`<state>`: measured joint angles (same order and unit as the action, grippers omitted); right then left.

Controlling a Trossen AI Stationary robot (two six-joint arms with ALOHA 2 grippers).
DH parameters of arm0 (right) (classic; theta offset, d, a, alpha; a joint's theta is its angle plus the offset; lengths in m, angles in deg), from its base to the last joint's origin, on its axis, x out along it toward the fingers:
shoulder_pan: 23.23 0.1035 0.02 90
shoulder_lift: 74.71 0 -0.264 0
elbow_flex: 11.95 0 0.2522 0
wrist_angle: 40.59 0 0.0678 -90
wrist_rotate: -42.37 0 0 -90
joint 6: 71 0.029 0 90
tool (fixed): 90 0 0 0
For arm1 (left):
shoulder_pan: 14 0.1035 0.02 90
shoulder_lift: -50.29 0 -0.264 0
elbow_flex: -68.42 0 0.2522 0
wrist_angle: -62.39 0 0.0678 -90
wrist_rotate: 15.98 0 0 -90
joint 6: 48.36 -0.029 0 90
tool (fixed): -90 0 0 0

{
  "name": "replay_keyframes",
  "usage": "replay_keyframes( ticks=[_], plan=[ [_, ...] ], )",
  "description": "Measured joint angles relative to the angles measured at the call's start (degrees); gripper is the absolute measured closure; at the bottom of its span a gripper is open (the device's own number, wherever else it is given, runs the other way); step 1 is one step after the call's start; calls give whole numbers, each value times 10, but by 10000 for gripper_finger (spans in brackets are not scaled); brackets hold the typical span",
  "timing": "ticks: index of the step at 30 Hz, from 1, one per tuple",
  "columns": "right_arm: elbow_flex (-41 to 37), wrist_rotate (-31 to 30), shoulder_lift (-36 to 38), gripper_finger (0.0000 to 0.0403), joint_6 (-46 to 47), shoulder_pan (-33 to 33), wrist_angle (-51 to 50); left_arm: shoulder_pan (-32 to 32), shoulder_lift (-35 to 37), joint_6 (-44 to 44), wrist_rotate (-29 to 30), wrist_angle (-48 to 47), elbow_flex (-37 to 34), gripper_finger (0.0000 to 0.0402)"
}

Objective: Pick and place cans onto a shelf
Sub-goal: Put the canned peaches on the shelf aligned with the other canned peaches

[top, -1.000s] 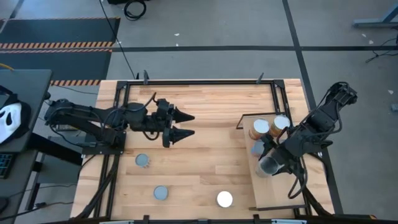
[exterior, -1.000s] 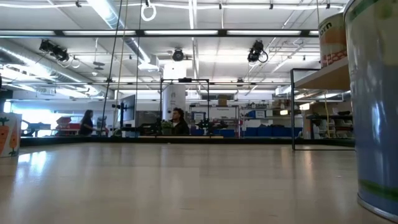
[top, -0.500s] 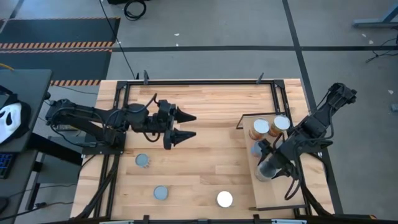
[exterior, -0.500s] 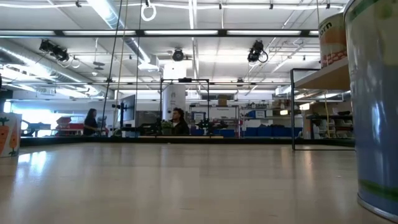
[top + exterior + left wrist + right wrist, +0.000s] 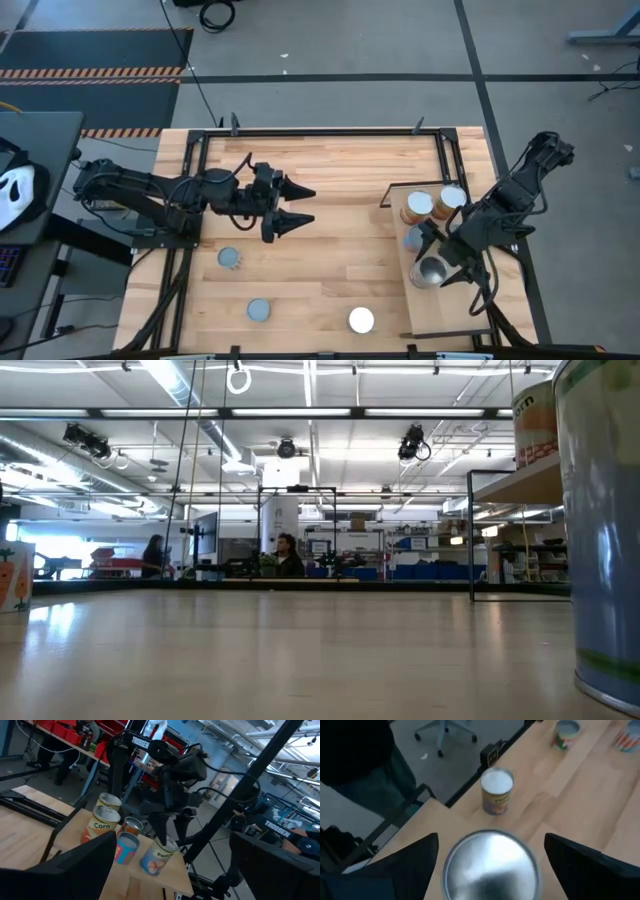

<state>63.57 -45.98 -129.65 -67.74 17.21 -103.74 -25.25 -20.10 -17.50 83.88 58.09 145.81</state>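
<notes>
Right gripper [image 5: 437, 262] over shelf [image 5: 455, 318] by table's right edge, fingers spread astride silver-topped can [image 5: 430, 271], three cans [image 5: 417, 207] behind, left gripper [image 5: 290, 205] released mid-table, three more cans [image 5: 259, 310] near front edge.

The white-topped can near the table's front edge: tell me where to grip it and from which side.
Grip the white-topped can across its round side wall, just below the lid, coming straight down from above. It stands upright on the tabletop with bare wood all around, so the fingers can likely straddle it. The left tool, open, hovers nearest over the open table.
</notes>
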Motion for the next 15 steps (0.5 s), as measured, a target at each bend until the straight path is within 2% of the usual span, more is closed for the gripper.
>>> replay_keyframes(
  ticks=[4,9,15],
  plan=[
    [19,-33,0,43,-2,-1,-4,-3,0,0,0,21,0,6],
    [20,-52,-1,45,-10,-11,2,-21,0,-32,0,92,0,6],
    [21,-80,-48,46,14,-41,87,-37,-10,-60,0,135,1,6]
  ],
)
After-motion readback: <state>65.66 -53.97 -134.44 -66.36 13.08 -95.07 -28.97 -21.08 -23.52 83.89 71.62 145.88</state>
